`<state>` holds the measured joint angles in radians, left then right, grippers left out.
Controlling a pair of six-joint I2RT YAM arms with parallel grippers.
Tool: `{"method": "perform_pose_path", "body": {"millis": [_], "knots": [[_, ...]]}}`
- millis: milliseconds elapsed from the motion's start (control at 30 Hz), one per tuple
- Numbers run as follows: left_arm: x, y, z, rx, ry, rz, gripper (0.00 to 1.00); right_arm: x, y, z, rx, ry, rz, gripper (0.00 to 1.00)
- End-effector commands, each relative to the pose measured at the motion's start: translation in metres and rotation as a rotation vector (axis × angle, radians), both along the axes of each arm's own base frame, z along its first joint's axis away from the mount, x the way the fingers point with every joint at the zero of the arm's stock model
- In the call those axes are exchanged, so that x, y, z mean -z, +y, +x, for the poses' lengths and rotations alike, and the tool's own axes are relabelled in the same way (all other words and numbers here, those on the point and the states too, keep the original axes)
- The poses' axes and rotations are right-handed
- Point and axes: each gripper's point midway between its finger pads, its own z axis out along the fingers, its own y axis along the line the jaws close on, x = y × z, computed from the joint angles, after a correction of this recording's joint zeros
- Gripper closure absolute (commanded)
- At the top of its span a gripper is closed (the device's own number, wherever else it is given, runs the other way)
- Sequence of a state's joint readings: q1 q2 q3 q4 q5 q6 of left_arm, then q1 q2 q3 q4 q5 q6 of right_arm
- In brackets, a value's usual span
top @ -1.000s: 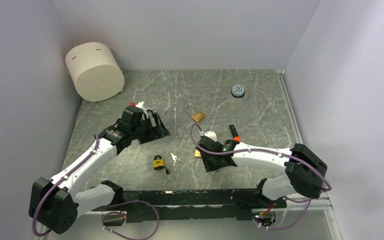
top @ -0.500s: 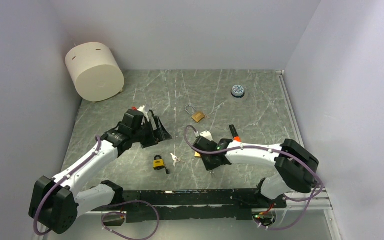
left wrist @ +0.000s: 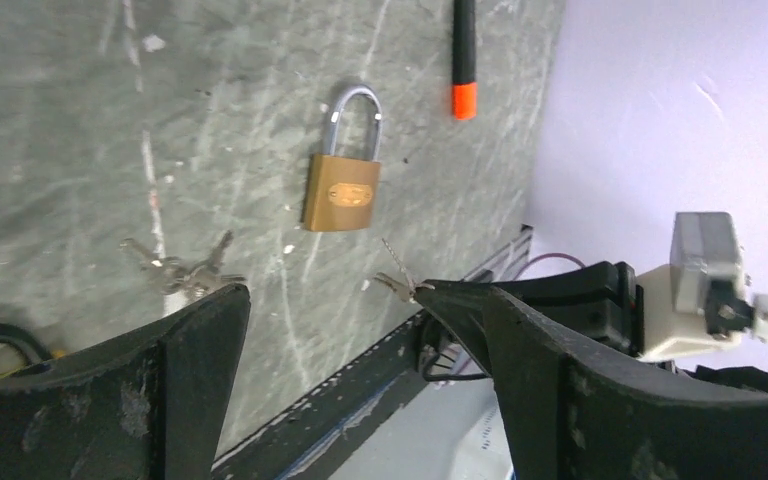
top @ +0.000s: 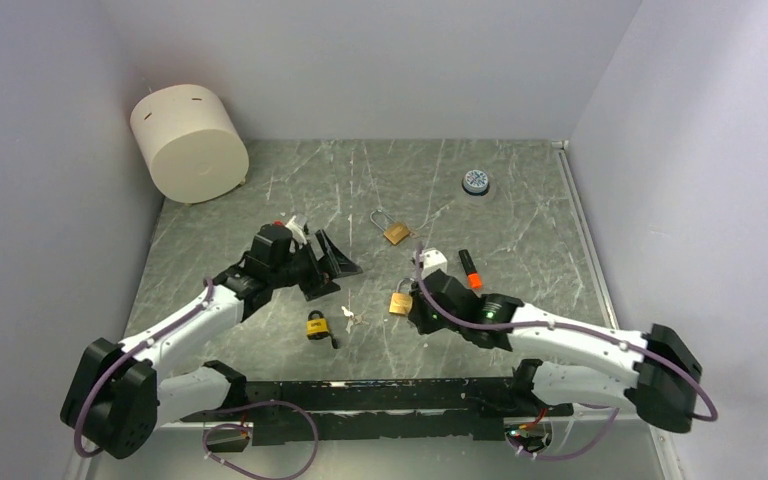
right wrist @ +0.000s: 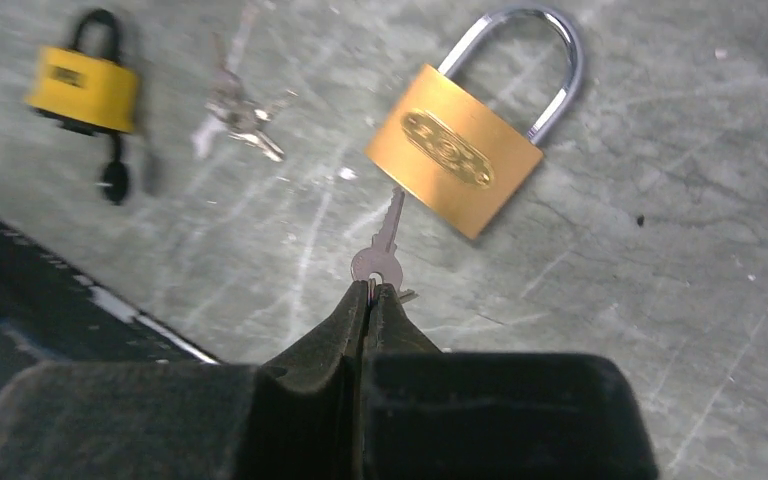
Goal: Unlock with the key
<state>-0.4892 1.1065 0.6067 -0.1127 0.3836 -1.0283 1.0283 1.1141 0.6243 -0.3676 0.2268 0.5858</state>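
The brass padlock (right wrist: pixel 455 150) lies flat near the middle of the surface (top: pixel 520 215), its shackle apparently closed. It is in plain sight from overhead; a second ago the right wrist hung over it and hid it. The key (right wrist: pixel 388 235) has its blade tip in the air, short of the bottom edge of the lock body, where the keyway should be. The whole blade shows, so I judge it is not yet at the mouth. The right hand (right wrist: pixel 370 292) is clenched on the key's bow and comes at the lock from about 4 o'clock.

Over the last second that arm has swung its elbow far out toward 3 o'clock and lifted its hand above the surface. This has not yet brought the key into line with the lock's long axis. The left hand (top: pixel 335 268), released with fingers wide apart and holding nothing, has moved inward from 10 o'clock of the lock. That reads as a brace on the way: the lock lies loose, and a push on the key would likely slide it unless something holds it.

Around the lock lie a bunch of keys (top: pixel 352 318) at 9 o'clock, a yellow padlock (top: pixel 315 325) beyond them, a second brass padlock (top: pixel 393 230) at 12 o'clock and a marker (top: pixel 470 268) at 2 o'clock.
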Motion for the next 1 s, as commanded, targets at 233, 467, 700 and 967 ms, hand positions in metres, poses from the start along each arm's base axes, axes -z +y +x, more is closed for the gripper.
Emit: {"method": "perform_pose_path", "body": {"millis": [233,467,700,967], "knots": [[-0.040,-0.056,-0.022,0.172,-0.064,-0.236,0.07,-0.112,0.035,-0.008,-0.121,-0.228,0.508,1.00],[-0.055,-0.075,-0.041,0.145,0.147,-0.376,0.09,-0.145,0.043,-0.016,-0.202,-0.293,0.636,1.00],[-0.056,-0.079,-0.042,0.124,0.185,-0.307,0.37,-0.145,0.054,-0.013,-0.229,-0.292,0.612,1.00],[-0.045,-0.080,-0.043,0.124,0.208,-0.301,0.66,-0.144,0.057,-0.007,-0.218,-0.304,0.602,1.00]]}}
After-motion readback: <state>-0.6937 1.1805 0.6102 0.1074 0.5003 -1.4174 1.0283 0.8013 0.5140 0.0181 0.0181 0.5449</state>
